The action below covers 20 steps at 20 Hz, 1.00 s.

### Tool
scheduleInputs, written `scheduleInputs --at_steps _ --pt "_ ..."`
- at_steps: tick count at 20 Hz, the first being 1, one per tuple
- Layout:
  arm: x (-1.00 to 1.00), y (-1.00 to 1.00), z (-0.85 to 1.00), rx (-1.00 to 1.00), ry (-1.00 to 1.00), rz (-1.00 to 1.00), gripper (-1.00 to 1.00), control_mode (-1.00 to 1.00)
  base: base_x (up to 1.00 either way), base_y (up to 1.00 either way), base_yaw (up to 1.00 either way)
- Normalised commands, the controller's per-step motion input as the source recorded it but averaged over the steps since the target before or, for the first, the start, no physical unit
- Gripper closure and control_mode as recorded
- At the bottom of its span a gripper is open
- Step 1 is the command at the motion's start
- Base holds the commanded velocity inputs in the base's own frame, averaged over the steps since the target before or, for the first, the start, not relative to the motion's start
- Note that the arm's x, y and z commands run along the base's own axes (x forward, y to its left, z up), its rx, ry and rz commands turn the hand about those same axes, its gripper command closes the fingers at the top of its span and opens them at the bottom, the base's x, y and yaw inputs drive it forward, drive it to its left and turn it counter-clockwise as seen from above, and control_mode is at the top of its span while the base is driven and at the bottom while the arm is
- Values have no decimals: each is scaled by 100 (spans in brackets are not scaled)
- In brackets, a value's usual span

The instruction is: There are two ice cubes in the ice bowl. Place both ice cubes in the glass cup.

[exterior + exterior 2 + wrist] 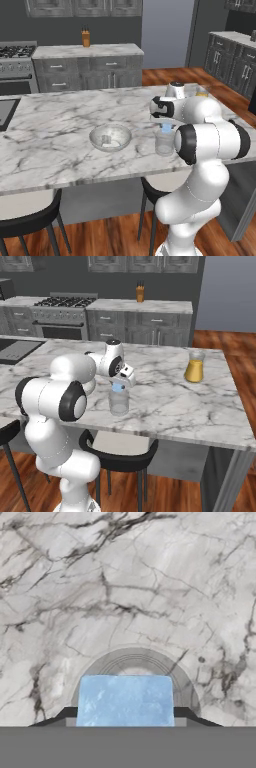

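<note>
My gripper [166,127] hangs just above the glass cup [164,145], shut on the pale blue ice cube [166,129]. From the right base view, the blue cube [118,387] sits between the fingers directly over the cup [119,404]. The hand view looks straight down: the blue cube [125,699] covers the middle of the cup's round mouth [135,656]. The ice bowl [123,135] stands on the marble counter left of the cup, with the whitish ice cube [106,140] inside it.
A glass of orange-yellow liquid [194,367] stands on the counter to the right of the cup. A dark inset panel [6,112] lies at the counter's far left. Black stools [120,453] stand under the near edge.
</note>
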Motion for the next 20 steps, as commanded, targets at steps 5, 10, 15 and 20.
scheduleInputs --at_steps 5,10,15,20 --pt "0 0 -1 3 0 0 100 -100 0 0 0" --pt "4 2 -4 0 0 0 100 -100 0 0 0" --pt "14 1 -6 0 0 0 100 -100 0 0 0" --pt "3 0 -7 6 0 0 100 -100 0 0 0"
